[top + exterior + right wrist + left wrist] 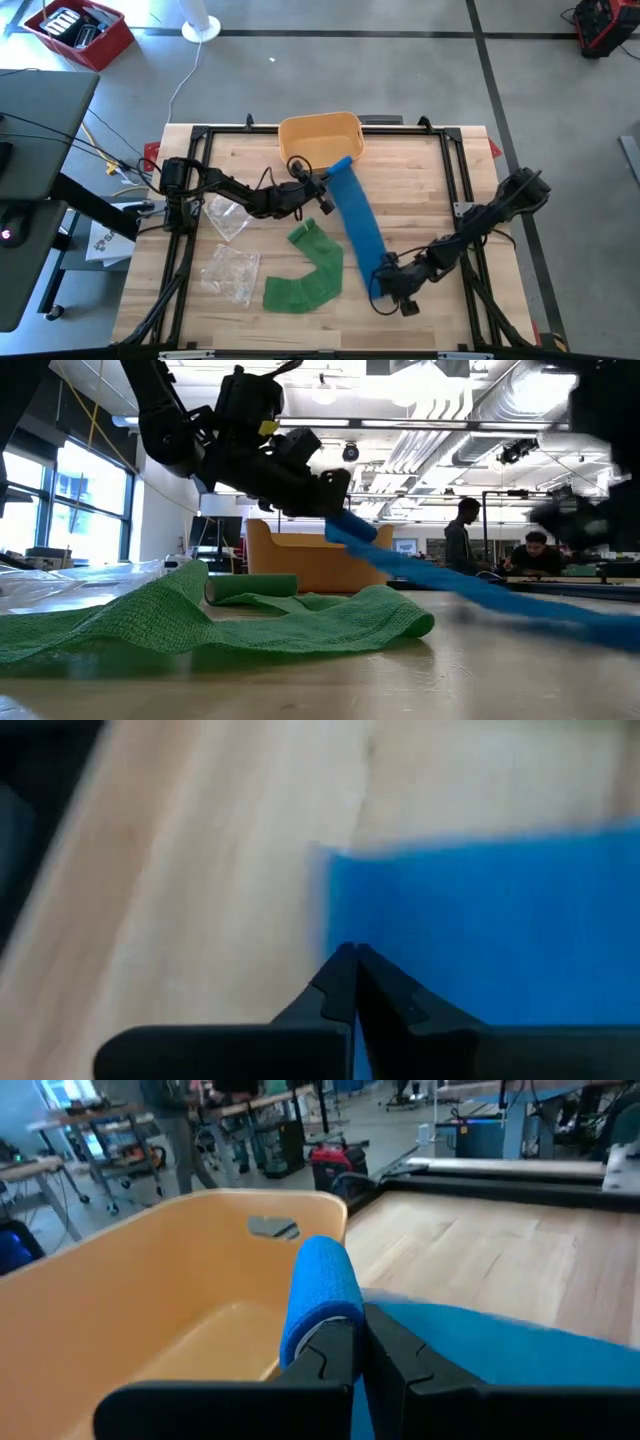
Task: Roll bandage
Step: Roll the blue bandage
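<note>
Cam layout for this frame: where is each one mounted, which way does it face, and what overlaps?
High: overhead, straight down on the table; both arms, left tool, right tool.
Low: table-top height, level toward the room; left arm holding the blue bandage above the green bandage.
Left wrist: behind its shut fingers, facing the yellow bin.
Right wrist: close over the wood, fingers shut at the bandage edge.
Shared: all four see the blue bandage.

Blue bandage [358,222], unrolled strip stretched taut, slanting from beside the yellow bin [320,135] toward the table's near edge
</note>
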